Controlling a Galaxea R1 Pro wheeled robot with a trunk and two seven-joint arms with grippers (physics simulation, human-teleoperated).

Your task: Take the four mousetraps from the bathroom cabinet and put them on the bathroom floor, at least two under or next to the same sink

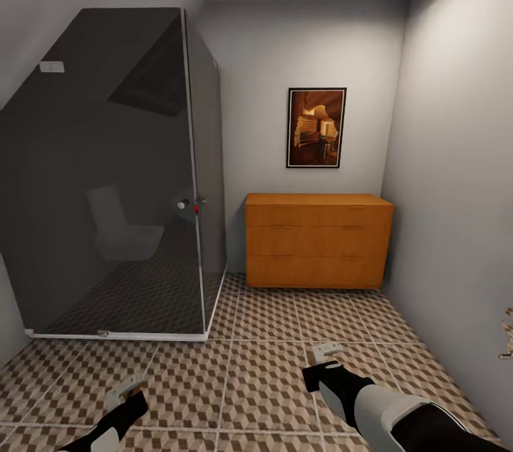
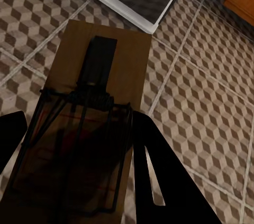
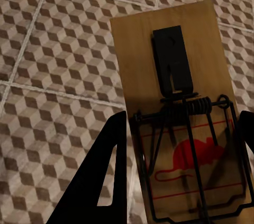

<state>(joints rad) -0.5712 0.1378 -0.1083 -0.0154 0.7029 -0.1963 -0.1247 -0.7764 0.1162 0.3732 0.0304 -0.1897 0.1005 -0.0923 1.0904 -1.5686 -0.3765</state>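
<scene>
My left fingers (image 2: 79, 181) and right fingers (image 3: 180, 171) each grip one flat wooden mousetrap (image 3: 177, 102), both unplaced; the orange-brown wooden cabinet (image 1: 318, 240) stands shut ahead.

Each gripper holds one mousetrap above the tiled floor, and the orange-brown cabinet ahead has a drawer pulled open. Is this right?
Not quite. The head view shows the cabinet with all drawers closed. The rest holds: the left gripper and right gripper each hold a mousetrap above the tiled floor.

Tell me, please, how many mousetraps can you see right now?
2. One mousetrap sits in the left claw, the other trap in the right claw, both above the tiled floor. More may be hidden in the cabinet.
</scene>
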